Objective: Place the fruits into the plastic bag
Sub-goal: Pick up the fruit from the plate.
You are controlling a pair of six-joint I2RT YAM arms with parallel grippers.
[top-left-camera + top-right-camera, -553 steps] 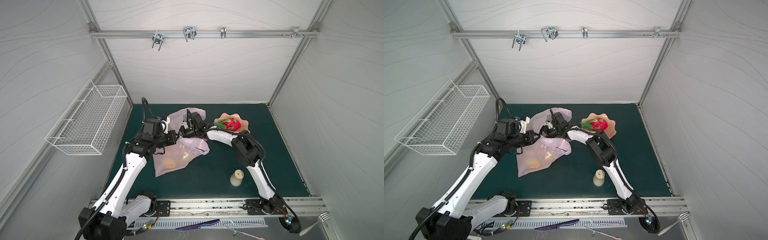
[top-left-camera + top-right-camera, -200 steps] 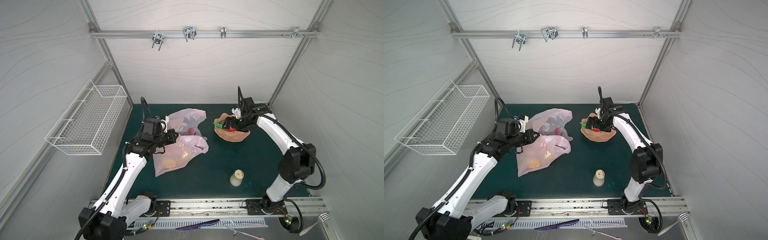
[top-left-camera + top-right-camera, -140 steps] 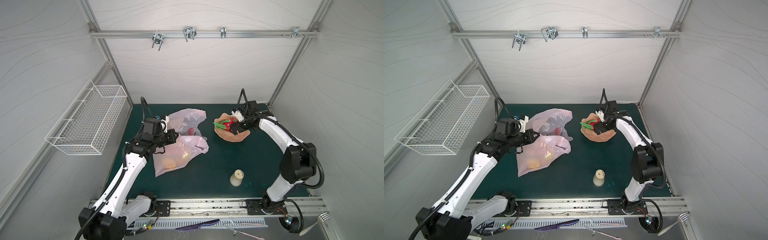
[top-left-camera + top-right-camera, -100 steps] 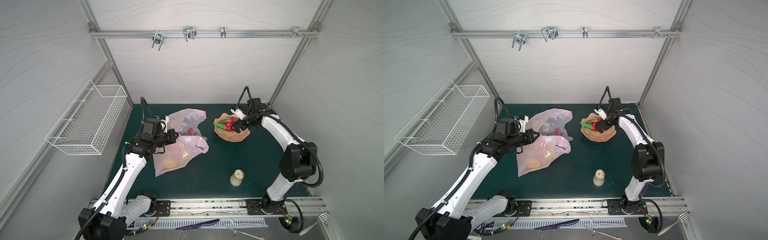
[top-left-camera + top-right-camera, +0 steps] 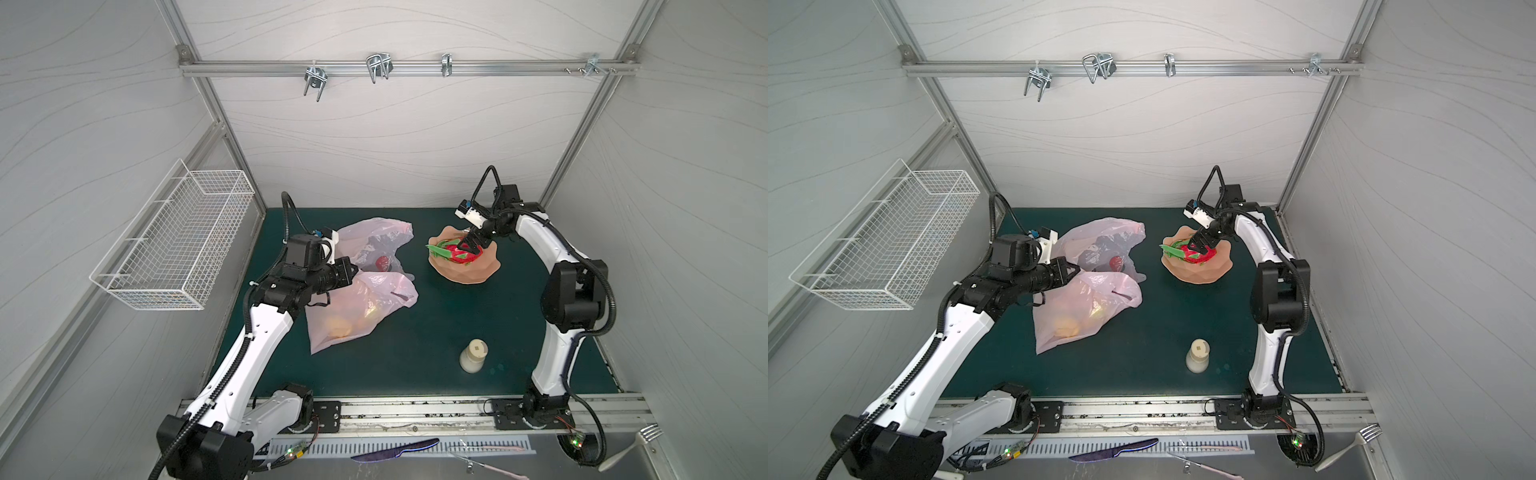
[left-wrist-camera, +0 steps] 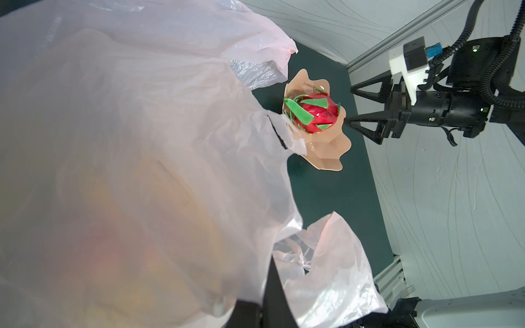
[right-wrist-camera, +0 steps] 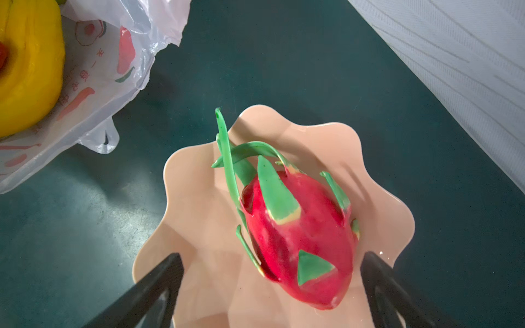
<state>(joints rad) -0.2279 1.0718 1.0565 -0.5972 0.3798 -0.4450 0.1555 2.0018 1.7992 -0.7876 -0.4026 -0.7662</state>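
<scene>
1. A robot lab cell — white panel walls point(image 5: 395, 145) in aluminium framing point(image 5: 214, 109), hooks point(image 5: 377, 66) on an overhead bar point(image 5: 415, 68).
2. A left arm point(image 5: 257, 345) and right arm point(image 5: 557, 357) bolted to a rail point(image 5: 415, 409) along the dark-green bench point(image 5: 415, 332).

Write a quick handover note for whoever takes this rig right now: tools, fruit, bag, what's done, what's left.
Left tool: shut on the plastic bag edge, holding its mouth up.
Right tool: open at the dragon fruit, not closed on it.
The dragon fruit lies on the peach plate.
Done: yellow fruit and red fruit are in the bag.
Left: grasp the dragon fruit and drop it into the bag.
</scene>
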